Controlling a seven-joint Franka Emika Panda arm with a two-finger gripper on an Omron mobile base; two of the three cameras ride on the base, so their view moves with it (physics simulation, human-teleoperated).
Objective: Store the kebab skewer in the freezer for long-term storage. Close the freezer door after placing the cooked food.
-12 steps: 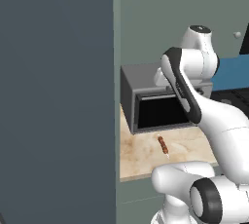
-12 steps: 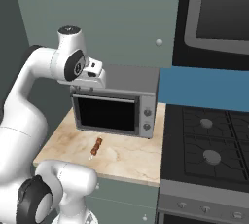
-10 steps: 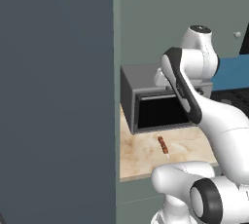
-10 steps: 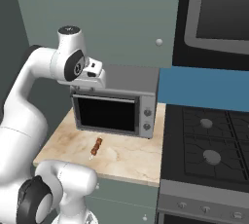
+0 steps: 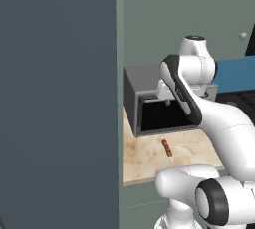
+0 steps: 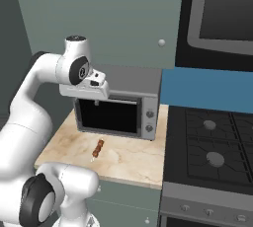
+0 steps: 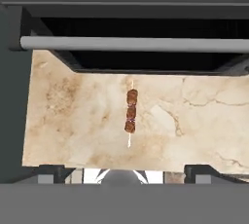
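On the left, at nine o'clock in the left base view, the freezer door stands as a tall dark panel, its handle and edges cut off; the microwave sits at the back of the counter; the arm has visibly lowered in the last half second, bringing the gripper down; the gripper hangs released, holding nothing; the skewer lies at twelve o'clock from it, untouched.
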